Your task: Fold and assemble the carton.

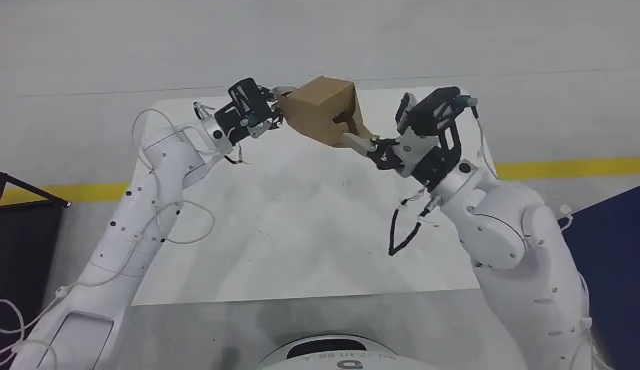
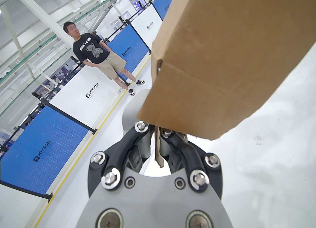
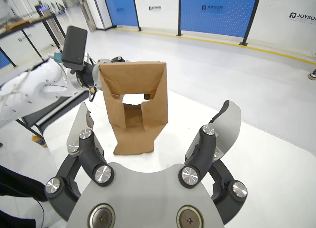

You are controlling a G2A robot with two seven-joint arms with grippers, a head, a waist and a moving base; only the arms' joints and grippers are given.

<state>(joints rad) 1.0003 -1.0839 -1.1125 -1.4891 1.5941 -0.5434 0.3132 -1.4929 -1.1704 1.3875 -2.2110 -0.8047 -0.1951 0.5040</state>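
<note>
The carton point(image 1: 326, 106) hangs in the air above the far part of the white table point(image 1: 300, 240), between the 2 arms and resting on nothing. The left gripper point(image 2: 158, 143) is at its left end, fingers pressed together on 1 thin cardboard flap, and that pinch looks like the carton's only firm support. The right gripper point(image 3: 156, 115) sits to the right and a little nearer, with its fingers point(image 3: 228, 118) spread wide. The carton's long loose flap points down into the gap between them. I cannot tell whether it touches either finger.

The main risk I see is that single-flap hold. Any push from the right would have no table behind it, so the carton could swing on the flap's crease, slip out of the pinch, or tear the cardboard there. If the right gripper closes slightly off line, it may catch only the flap's corner and bend it along a wrong line. The inner flaps at the open end are only partly turned in, and they could spring back out or jam under the long flap.

Count: 1 carton, 2 grippers, 1 table.
</note>
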